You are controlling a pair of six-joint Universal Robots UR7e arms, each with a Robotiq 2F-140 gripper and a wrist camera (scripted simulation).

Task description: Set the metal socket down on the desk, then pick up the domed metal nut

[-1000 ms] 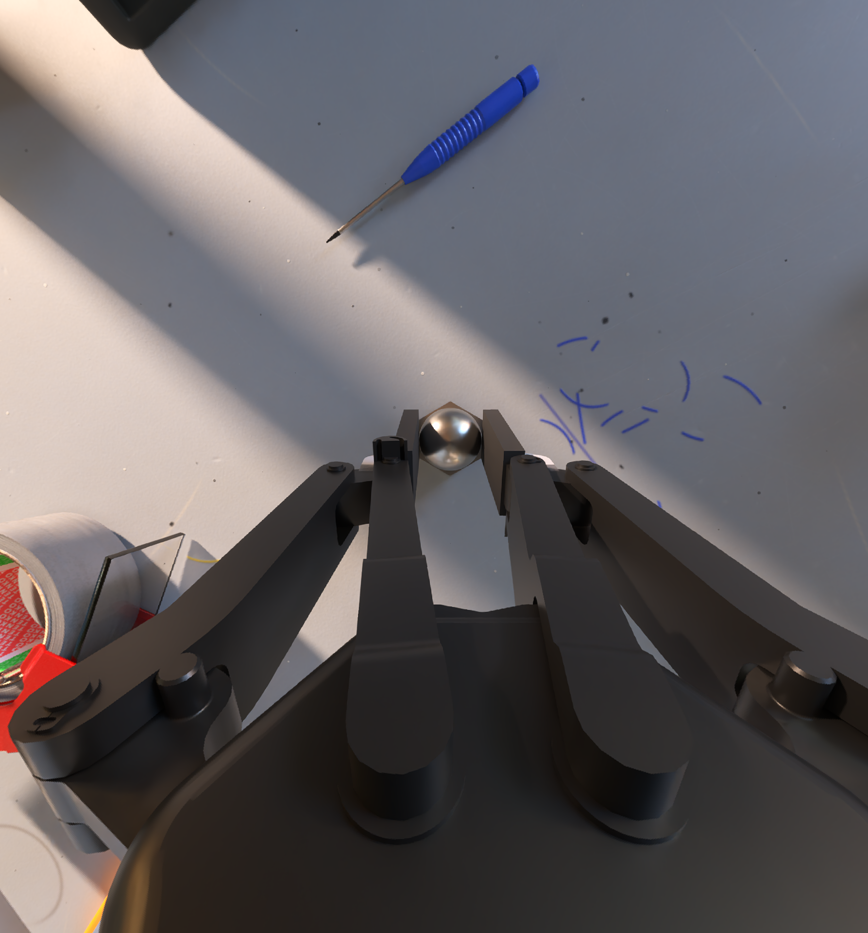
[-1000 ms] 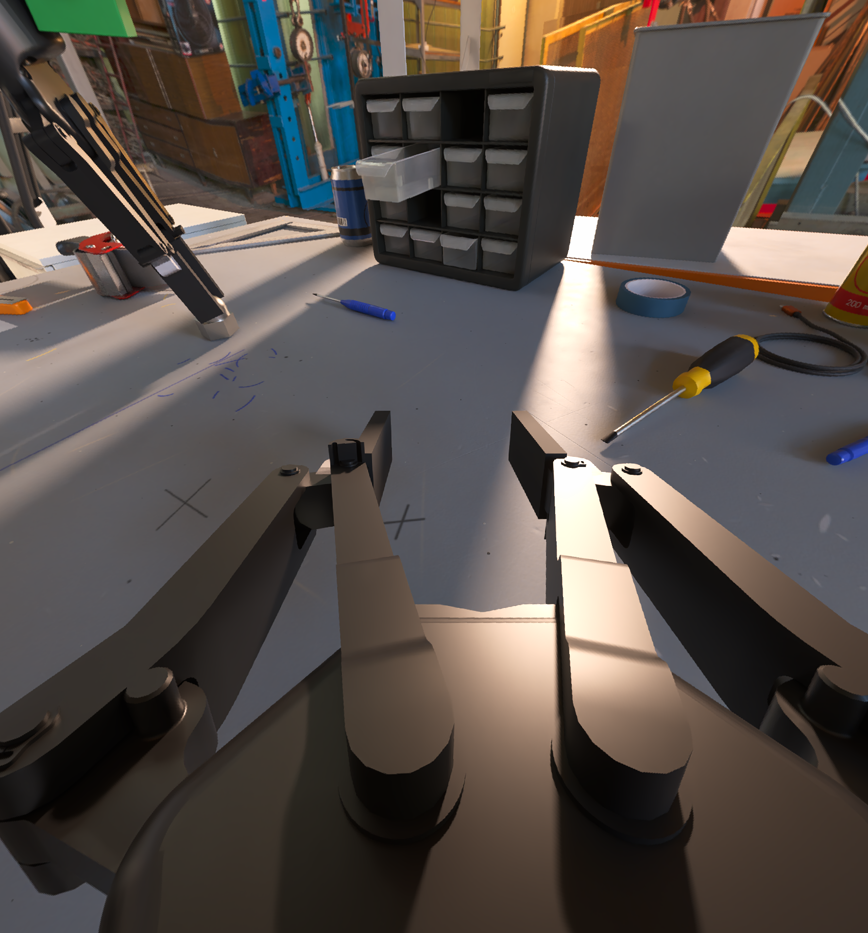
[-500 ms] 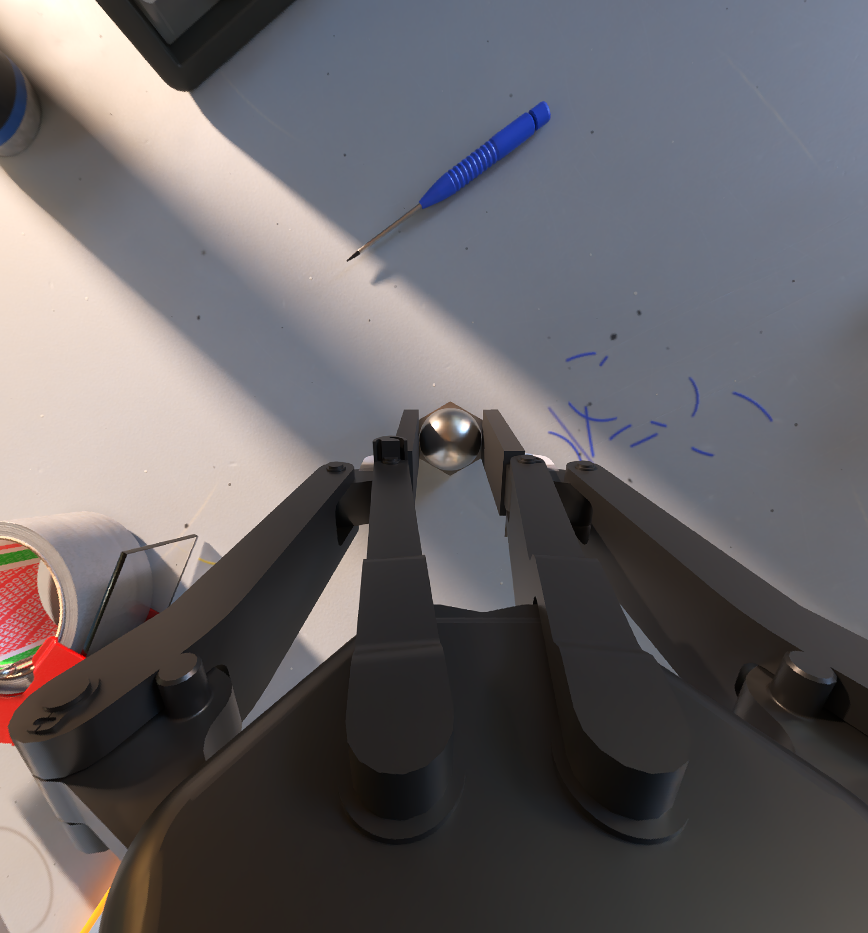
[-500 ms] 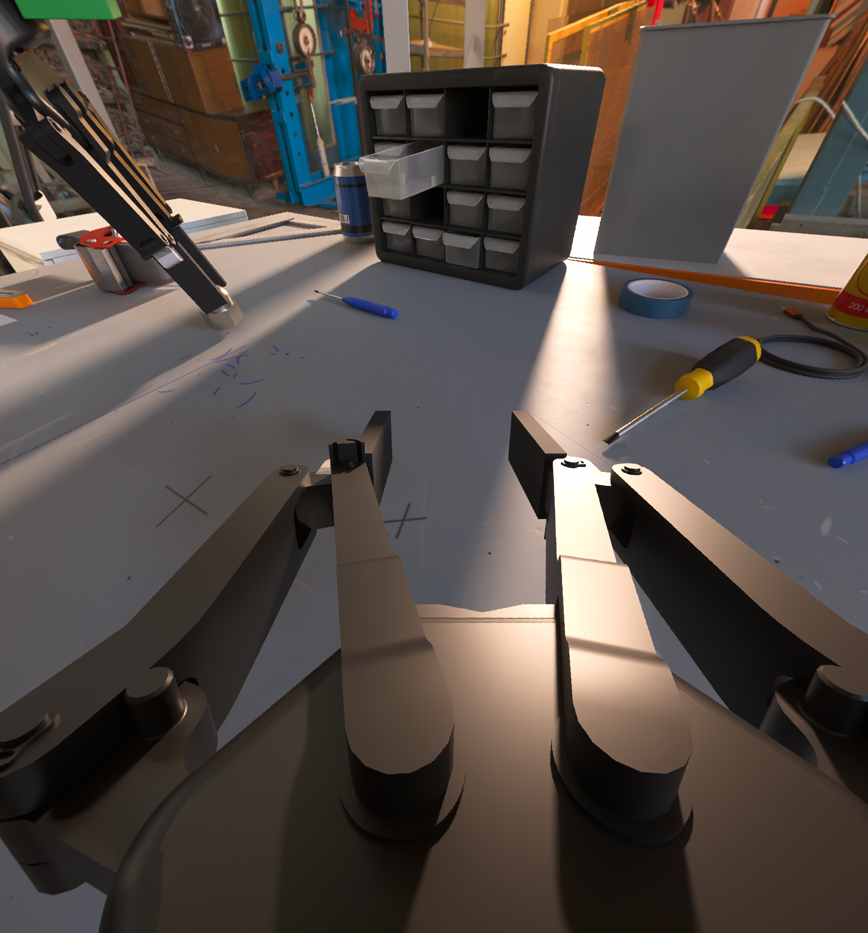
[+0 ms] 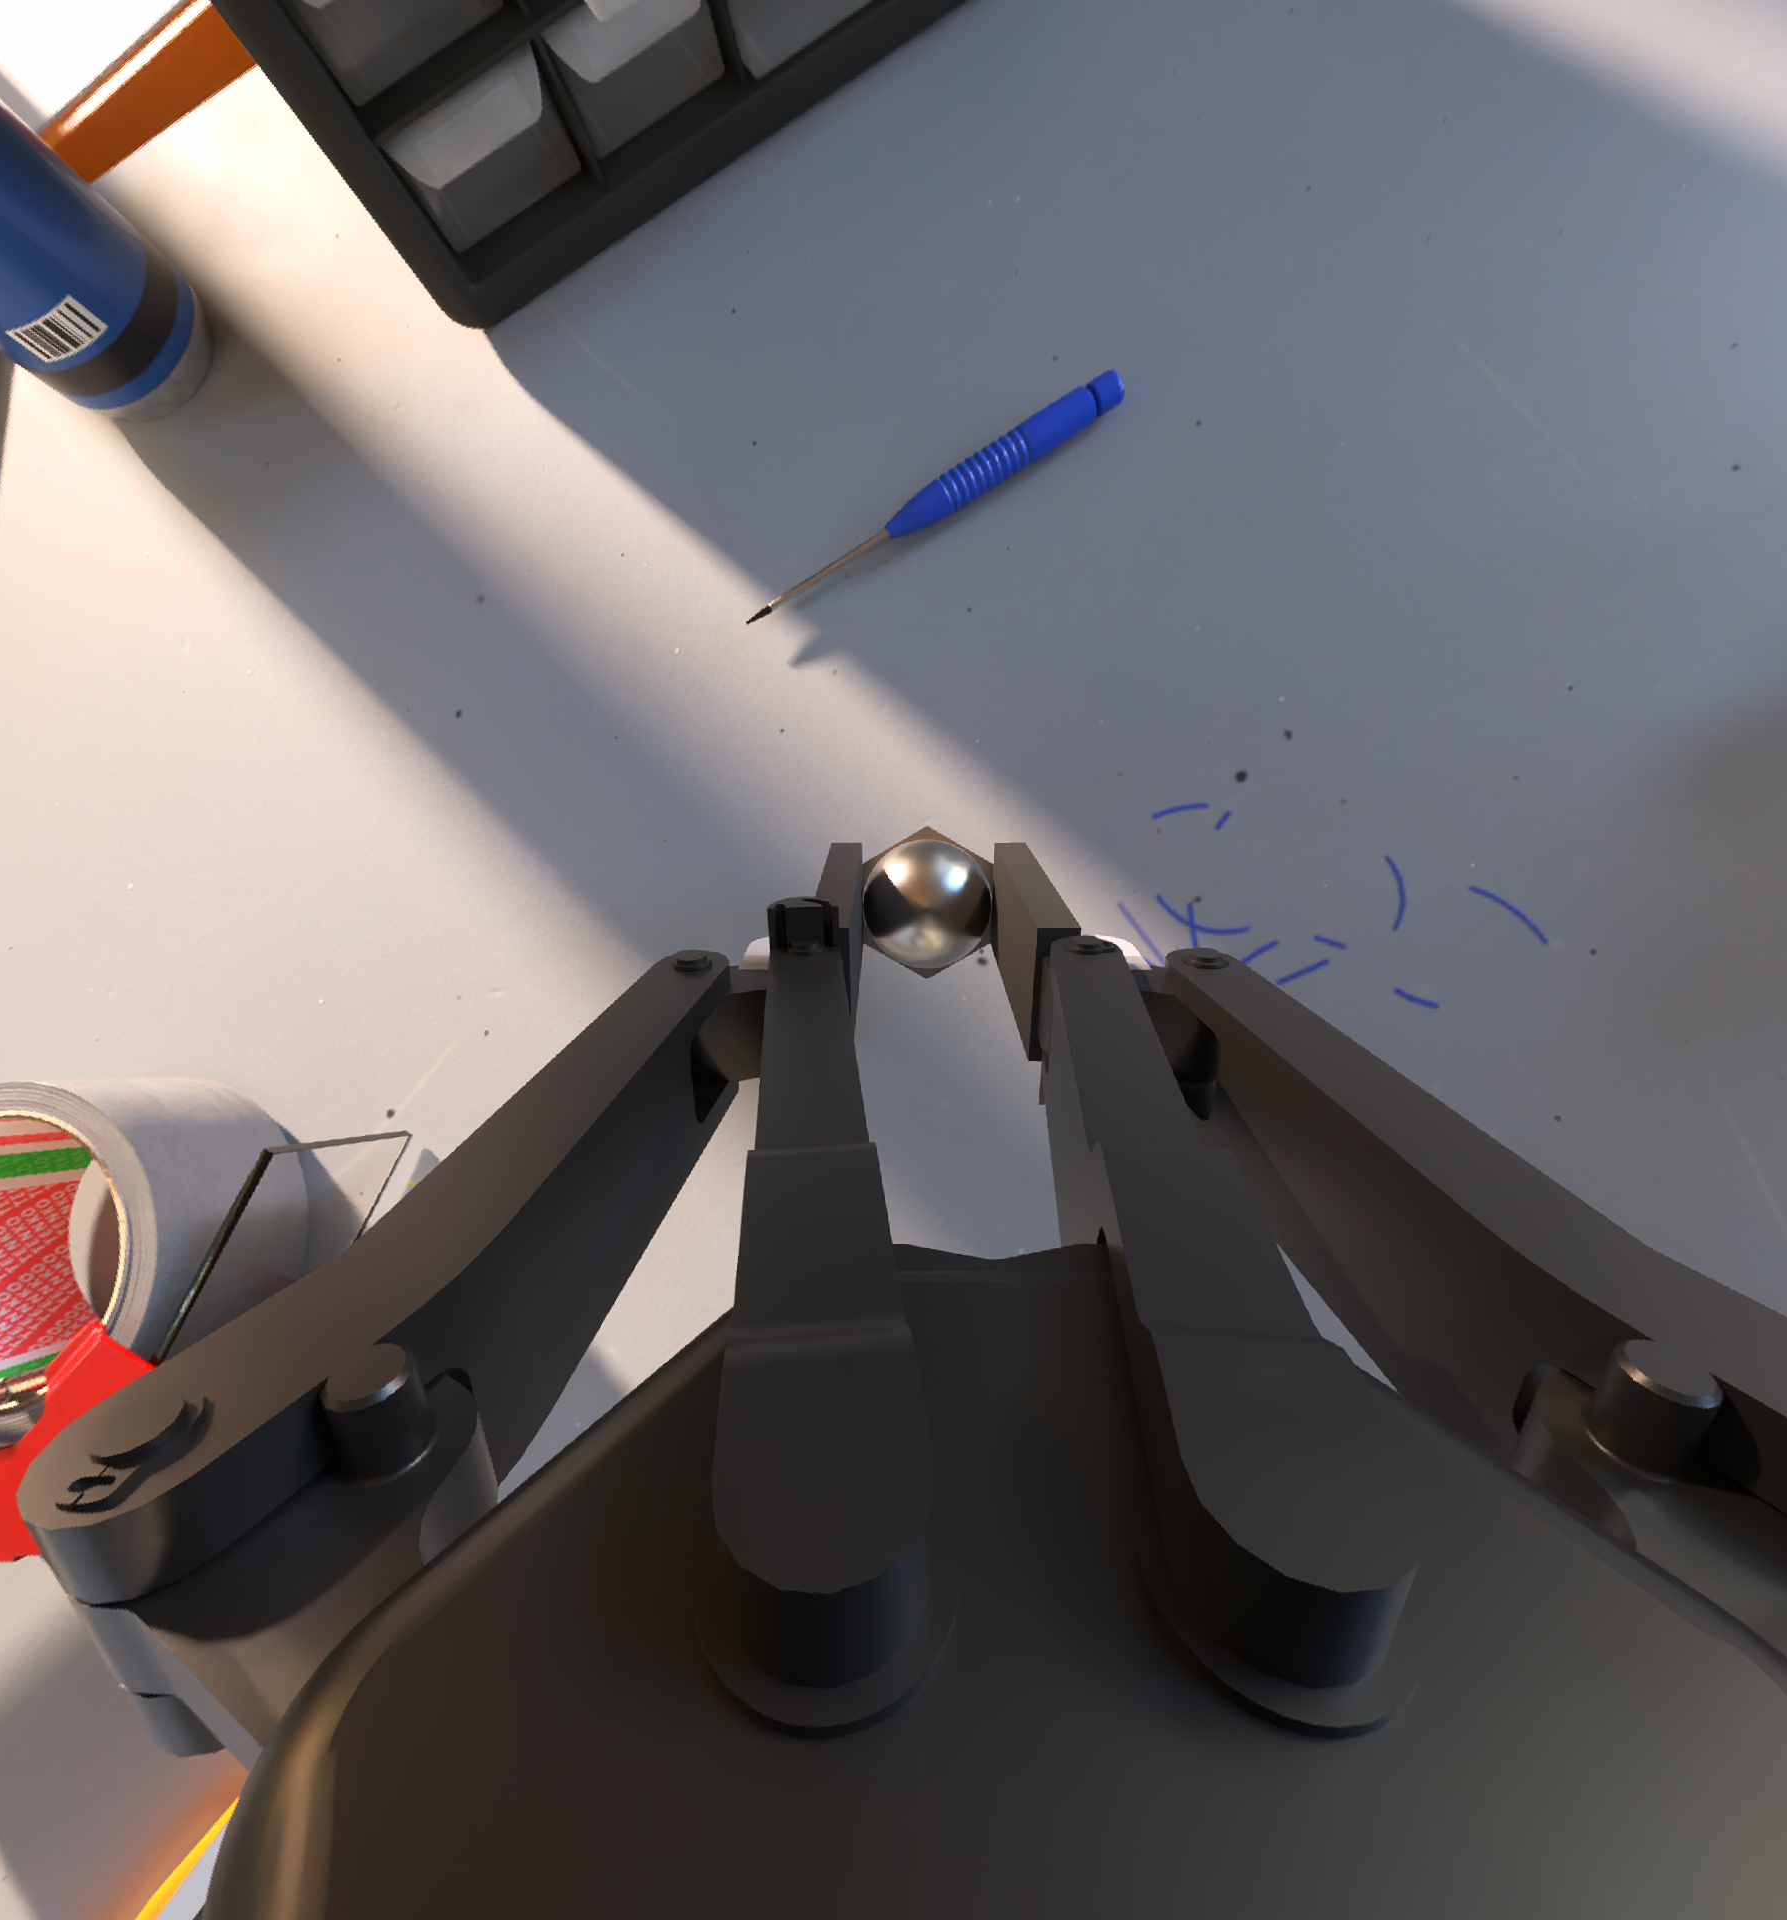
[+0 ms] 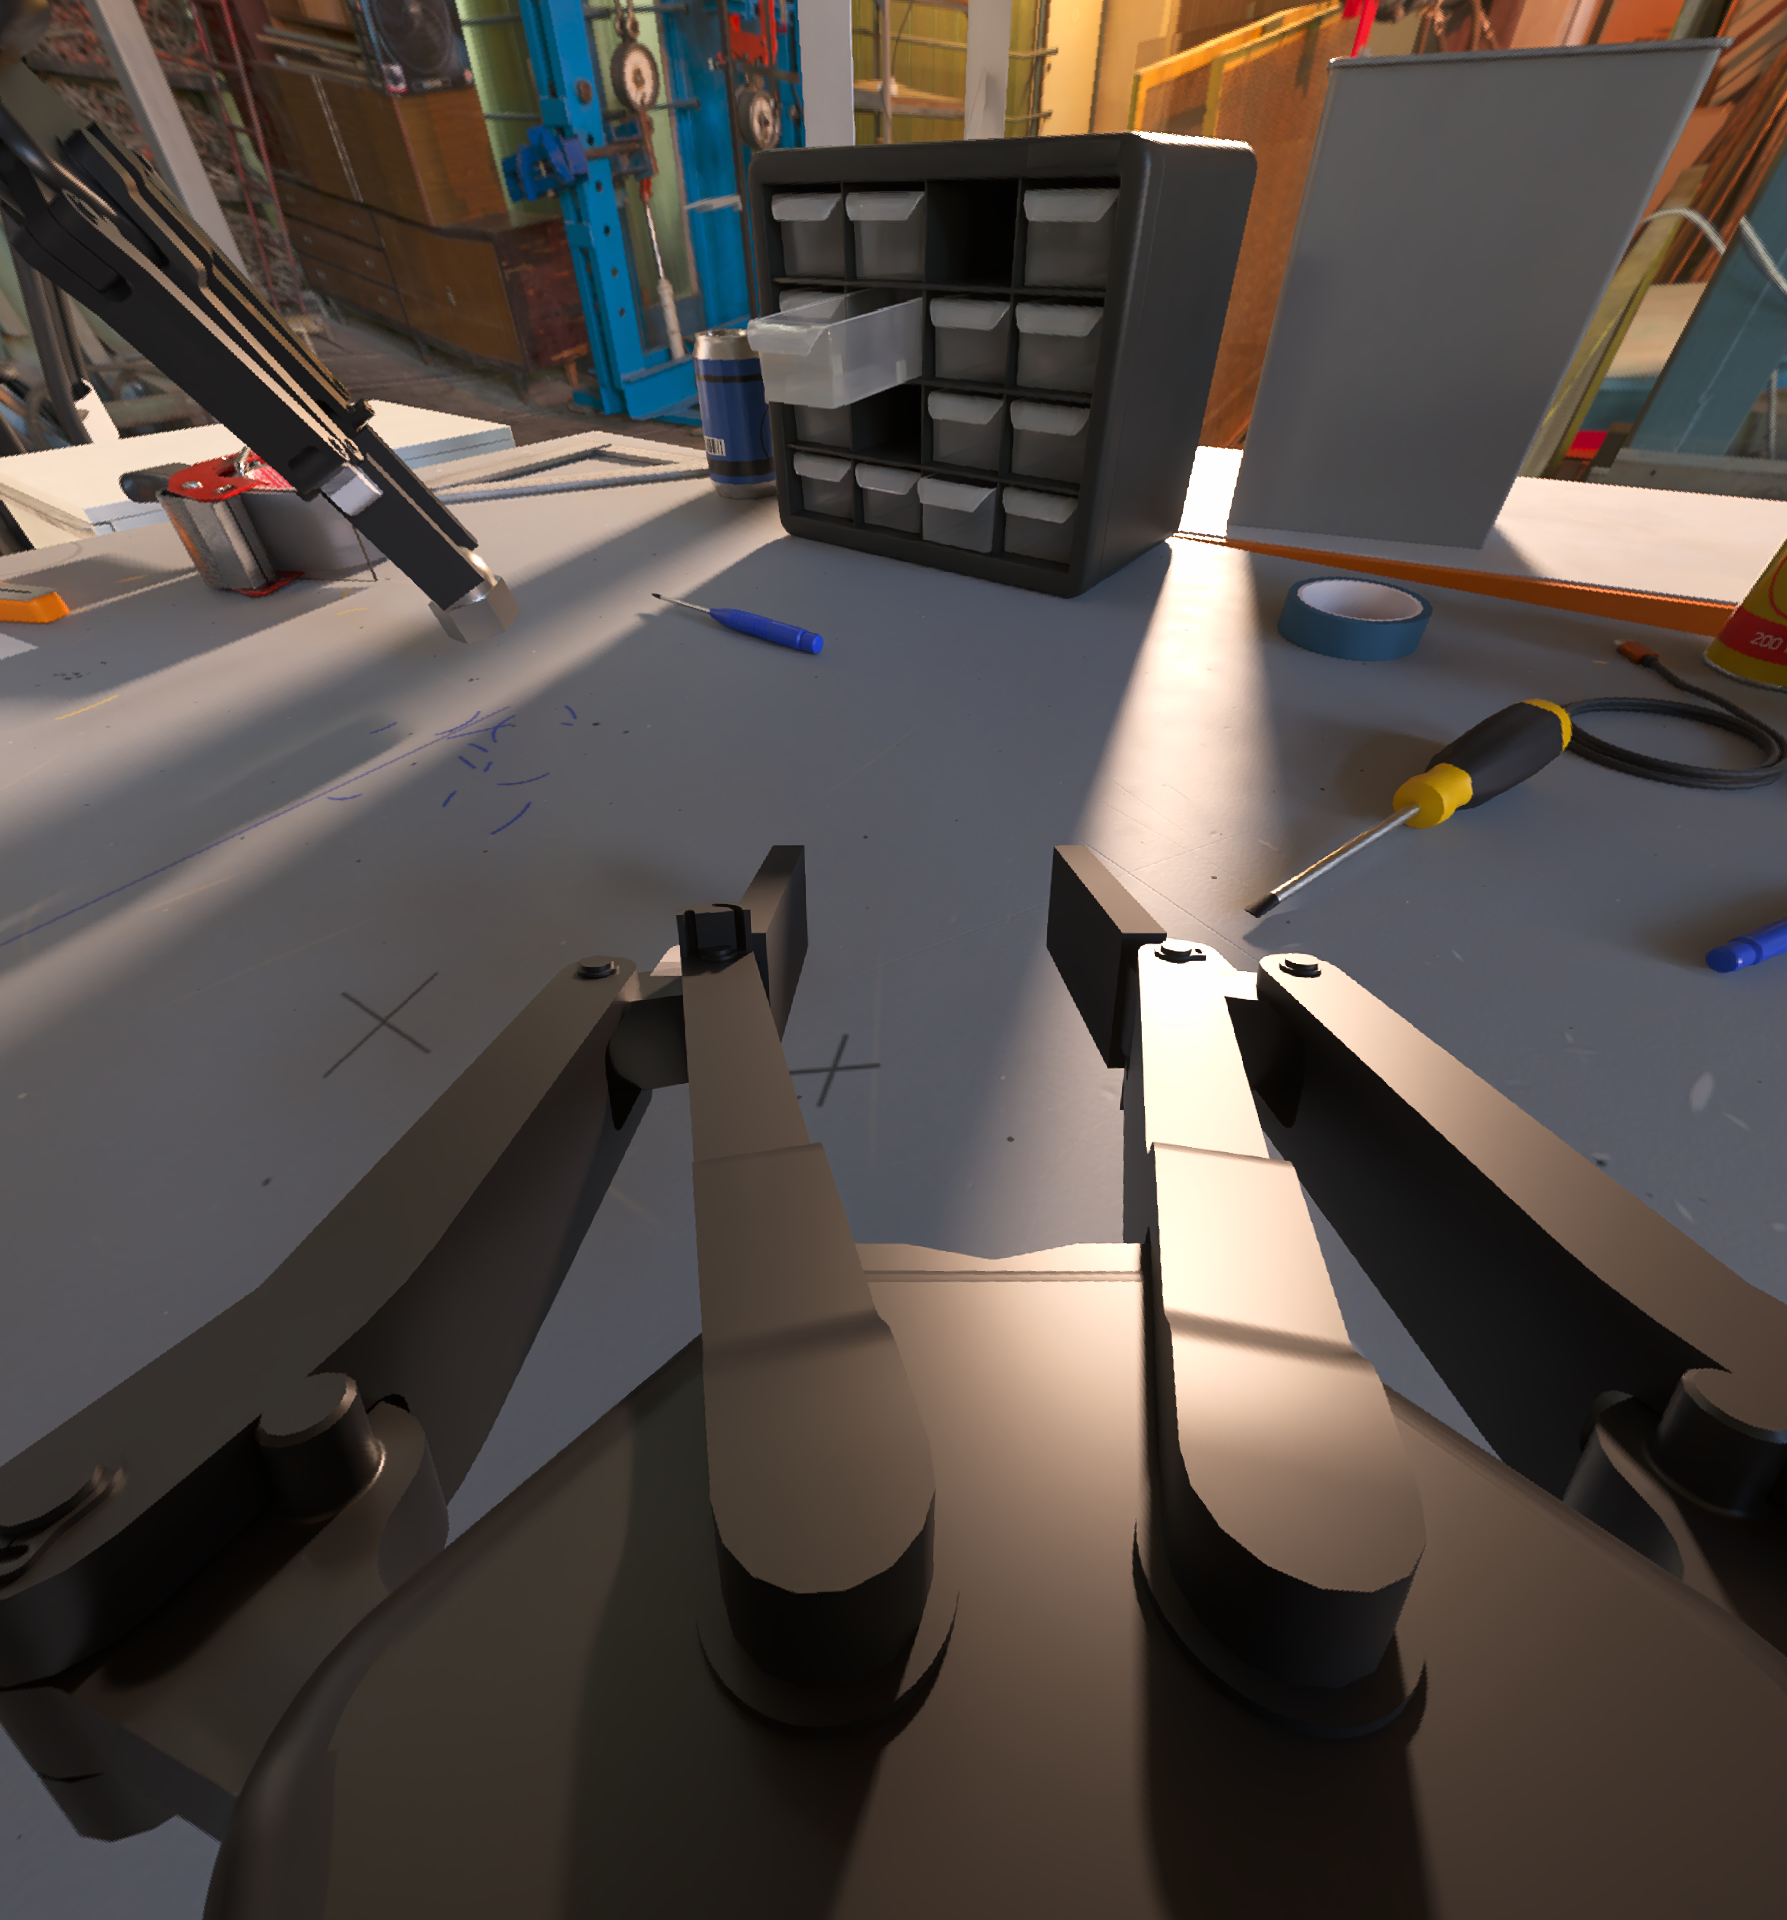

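The left gripper (image 5: pixel 925 902) is gripping a domed metal nut (image 5: pixel 927 902) between its fingers (image 5: pixel 839 902), which are clenched on the nut's flat sides. Seen from the right wrist view, the nut (image 6: pixel 475 611) is hanging clear of the grey table (image 6: pixel 972 748), just above the sunlit patch near a red tape dispenser (image 6: pixel 234 530). A small blue screwdriver (image 5: pixel 956 488) is lying apart on the table ahead of the nut, and a black drawer cabinet (image 6: pixel 982 353) is standing farther back beside a blue can (image 6: pixel 731 416). The right gripper (image 6: pixel 925 935) is hovering low over the table with its fingers spread and nothing between them. No socket is showing in either view, so where it is lying cannot be told. Judging by this, the pick-up step is in hand and nearly done; the next move is calling only for a steady lift, keeping the squeeze firm so the smooth nut is not slipping out.
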